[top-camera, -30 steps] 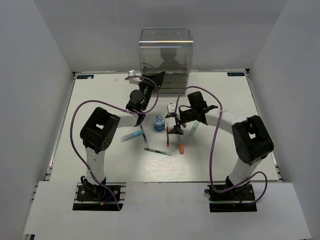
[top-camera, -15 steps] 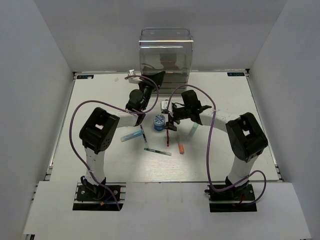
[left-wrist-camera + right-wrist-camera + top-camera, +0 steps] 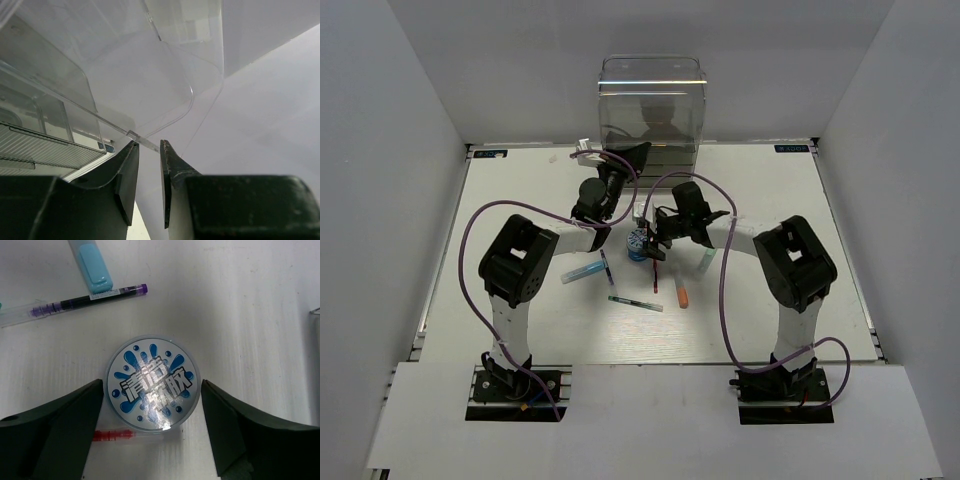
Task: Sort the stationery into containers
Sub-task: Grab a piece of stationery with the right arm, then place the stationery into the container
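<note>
The round blue-and-white tub lies flat on the table, also seen in the top view (image 3: 638,243). My right gripper (image 3: 152,391) is open and straddles it, one finger (image 3: 55,430) on each side with a small gap. A red pen (image 3: 112,434) lies by the tub's right side. The clear organiser (image 3: 652,100) stands at the back. My left gripper (image 3: 148,145) is at its front (image 3: 625,158), jaws close together on the edge of its clear flap (image 3: 145,141).
On the white table (image 3: 770,200) lie a light-blue marker (image 3: 582,271), a dark pen (image 3: 606,266), a green pen (image 3: 635,302), an orange marker (image 3: 681,296) and a pale-green marker (image 3: 706,261). White walls enclose the table on three sides.
My right gripper has moved left from over the red pen to over the tub. The left arm has not moved.
</note>
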Controlling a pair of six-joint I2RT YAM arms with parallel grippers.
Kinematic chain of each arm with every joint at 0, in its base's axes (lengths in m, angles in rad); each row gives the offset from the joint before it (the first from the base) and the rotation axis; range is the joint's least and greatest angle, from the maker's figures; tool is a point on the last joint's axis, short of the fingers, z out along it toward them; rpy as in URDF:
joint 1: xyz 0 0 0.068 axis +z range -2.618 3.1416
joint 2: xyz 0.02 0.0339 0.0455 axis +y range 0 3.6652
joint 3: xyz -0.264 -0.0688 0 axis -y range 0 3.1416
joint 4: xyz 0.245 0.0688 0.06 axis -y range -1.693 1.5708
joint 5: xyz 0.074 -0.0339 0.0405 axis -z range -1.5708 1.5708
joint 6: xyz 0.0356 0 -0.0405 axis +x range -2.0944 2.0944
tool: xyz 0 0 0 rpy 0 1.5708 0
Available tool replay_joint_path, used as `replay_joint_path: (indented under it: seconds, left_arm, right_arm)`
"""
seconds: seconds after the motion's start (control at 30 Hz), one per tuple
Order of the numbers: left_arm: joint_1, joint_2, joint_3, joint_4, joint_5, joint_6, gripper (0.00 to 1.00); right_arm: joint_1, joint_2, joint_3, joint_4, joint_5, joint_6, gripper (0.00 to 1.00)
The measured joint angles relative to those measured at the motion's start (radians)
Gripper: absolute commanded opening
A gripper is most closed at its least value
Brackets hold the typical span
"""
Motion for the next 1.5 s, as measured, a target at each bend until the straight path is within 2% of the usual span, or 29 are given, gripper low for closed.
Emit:
replay_joint_path:
  seconds: [0.1,0.13,0.2,0.23,0.43,0.6,0.83,1.17,1.37,1.5]
  left_arm:
    - [0.000,0.000,0.001,-0.002,0.000,0.000,0.35]
    - [0.000,0.000,0.002,-0.002,0.000,0.000,0.35]
    - [0.000,0.000,0.002,-0.002,0.000,0.000,0.35]
    - [0.000,0.000,0.002,-0.002,0.000,0.000,0.35]
    - [0.000,0.000,0.007,-0.003,0.000,0.000,0.35]
    - [0.000,0.000,0.010,-0.003,-0.001,0.000,0.35]
    - [0.000,-0.006,0.019,-0.003,-0.001,0.000,0.35]
    - [0.000,-0.020,0.052,-0.003,-0.001,0.003,0.35]
    - [0.000,-0.029,0.060,-0.002,-0.001,0.007,0.35]
    - [0.000,-0.029,0.061,-0.003,-0.001,0.008,0.35]
  right_arm:
    - [0.000,0.006,0.000,0.000,-0.002,0.003,0.68]
    - [0.000,0.006,0.002,-0.001,-0.003,0.004,0.56]
    - [0.000,0.006,0.003,-0.002,-0.004,0.005,0.42]
    - [0.000,0.006,0.004,-0.003,-0.005,0.003,0.30]
    - [-0.002,0.001,-0.002,0.010,0.004,0.019,0.14]
    - [-0.011,-0.087,-0.070,0.092,0.065,0.064,0.12]
    - [-0.056,-0.172,-0.100,0.307,0.200,0.145,0.07]
    - [-0.108,-0.160,-0.089,0.486,0.338,0.229,0.07]
    - [-0.123,-0.123,-0.050,0.564,0.385,0.253,0.02]
    - [-0.129,-0.093,-0.022,0.627,0.415,0.254,0.02]
